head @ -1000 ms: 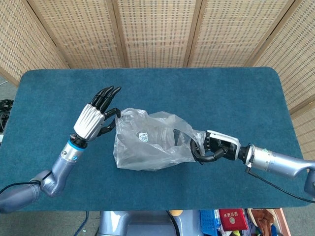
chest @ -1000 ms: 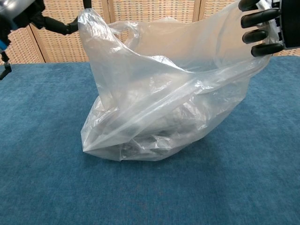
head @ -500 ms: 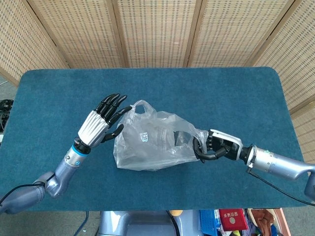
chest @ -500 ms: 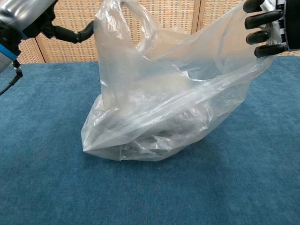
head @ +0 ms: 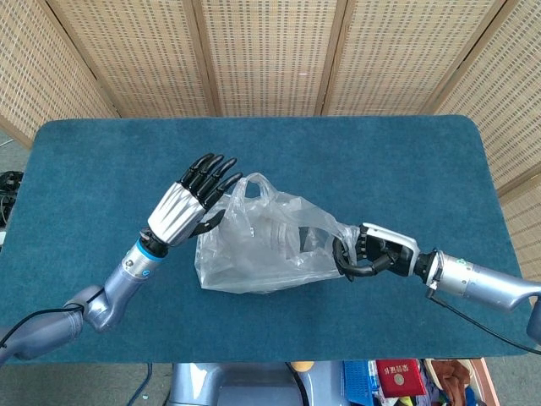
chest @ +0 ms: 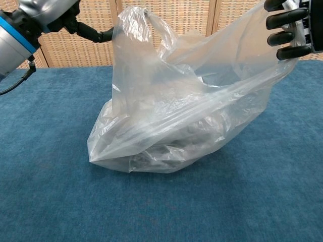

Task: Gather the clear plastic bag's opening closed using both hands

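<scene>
The bag point(head: 266, 245) sits mid-counter point(head: 101, 161), its mouth only partly gathered. The right hand point(head: 368, 254) has its fingers clamped on one handle; the left hand point(head: 190, 203), fingers mostly spread, is beside the other edge. The two sides are not yet together. The film is clear, crumpled, with contents inside.

Silver arms, blue wrist ring, white-backed robot hand point(head: 188, 205), black fingers point(head: 213, 170)
</scene>
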### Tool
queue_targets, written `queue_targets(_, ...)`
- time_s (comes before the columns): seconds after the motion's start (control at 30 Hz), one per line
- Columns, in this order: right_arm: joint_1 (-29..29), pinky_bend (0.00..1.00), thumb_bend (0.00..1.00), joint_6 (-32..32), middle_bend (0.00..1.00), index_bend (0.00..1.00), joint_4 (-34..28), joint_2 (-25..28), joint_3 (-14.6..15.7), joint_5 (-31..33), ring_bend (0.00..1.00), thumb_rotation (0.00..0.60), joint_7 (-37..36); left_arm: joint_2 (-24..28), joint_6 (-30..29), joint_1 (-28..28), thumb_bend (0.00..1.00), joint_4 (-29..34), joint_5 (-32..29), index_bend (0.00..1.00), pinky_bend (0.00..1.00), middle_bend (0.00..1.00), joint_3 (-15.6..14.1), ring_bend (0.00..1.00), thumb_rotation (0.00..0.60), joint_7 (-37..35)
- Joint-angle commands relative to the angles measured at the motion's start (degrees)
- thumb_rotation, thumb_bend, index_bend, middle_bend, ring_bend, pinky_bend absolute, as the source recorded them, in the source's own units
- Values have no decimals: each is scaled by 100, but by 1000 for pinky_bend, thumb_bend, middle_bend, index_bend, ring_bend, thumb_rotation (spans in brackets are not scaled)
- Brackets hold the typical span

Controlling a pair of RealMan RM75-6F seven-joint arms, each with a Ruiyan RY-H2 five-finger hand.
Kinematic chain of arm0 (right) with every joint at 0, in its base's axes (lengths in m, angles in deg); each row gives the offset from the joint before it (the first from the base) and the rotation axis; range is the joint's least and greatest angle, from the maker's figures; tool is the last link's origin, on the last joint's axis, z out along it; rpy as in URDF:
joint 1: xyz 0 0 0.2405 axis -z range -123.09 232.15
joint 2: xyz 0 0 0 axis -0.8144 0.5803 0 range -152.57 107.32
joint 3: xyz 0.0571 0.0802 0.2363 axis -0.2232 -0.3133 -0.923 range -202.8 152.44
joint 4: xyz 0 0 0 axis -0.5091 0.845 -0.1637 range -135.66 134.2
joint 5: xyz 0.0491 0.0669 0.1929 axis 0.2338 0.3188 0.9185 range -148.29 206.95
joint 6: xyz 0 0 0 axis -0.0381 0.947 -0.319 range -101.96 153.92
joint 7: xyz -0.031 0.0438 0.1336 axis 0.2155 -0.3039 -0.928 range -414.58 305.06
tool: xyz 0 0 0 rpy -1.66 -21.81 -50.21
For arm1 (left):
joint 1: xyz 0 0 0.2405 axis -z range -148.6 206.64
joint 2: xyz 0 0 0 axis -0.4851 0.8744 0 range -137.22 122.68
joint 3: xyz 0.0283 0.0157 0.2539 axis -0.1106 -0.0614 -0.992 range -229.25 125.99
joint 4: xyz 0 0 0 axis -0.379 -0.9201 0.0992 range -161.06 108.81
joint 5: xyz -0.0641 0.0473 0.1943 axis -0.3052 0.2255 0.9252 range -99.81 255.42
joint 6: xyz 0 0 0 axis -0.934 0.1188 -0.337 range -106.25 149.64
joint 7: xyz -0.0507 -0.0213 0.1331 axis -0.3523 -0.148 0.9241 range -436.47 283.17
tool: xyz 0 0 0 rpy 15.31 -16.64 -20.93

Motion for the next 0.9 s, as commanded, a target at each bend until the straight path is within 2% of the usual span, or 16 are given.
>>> queue_targets(0.03, -6, 593, 368, -17, 648, 536, 3, 9, -6, -7, 544, 600, -6, 94, 222, 91, 372, 58, -68, 0, 62, 0, 27, 0, 600, 211)
queue_targets(0.17, 18, 593, 367, -3, 648, 535, 51, -12, -24, 8, 544, 600, -62, -24, 330, 178, 374, -100, -174, 0, 68, 0, 121, 0, 600, 300)
queue_targets(0.33, 71, 593, 368, 82, 648, 536, 143, -12, -6, -31, 544, 600, -144, -411, 616, 363, 386, -229, -401, 0, 73, 0, 250, 0, 600, 527)
queue_targets(0.57, 157, 593, 369, 305, 648, 535, 250, 19, 50, -180, 544, 600, -194, -929, 1040, 746, 412, -422, -664, 22, 86, 0, 479, 0, 600, 1128)
queue_targets(0.63, 185, 593, 368, 388, 648, 535, 265, 46, 67, -224, 544, 600, -191, -1090, 1106, 870, 415, -472, -753, 119, 94, 0, 589, 0, 600, 1279)
queue_targets(0.8, 242, 593, 368, 547, 648, 536, 253, 134, 119, -326, 544, 600, -133, -1382, 1346, 1141, 475, -587, -960, 573, 111, 0, 775, 0, 600, 1766)
queue_targets(0.9, 268, 593, 369, 618, 648, 535, 236, 190, 140, -358, 544, 600, -106, -1468, 1445, 1225, 500, -508, -1082, 724, 124, 0, 838, 0, 600, 2082)
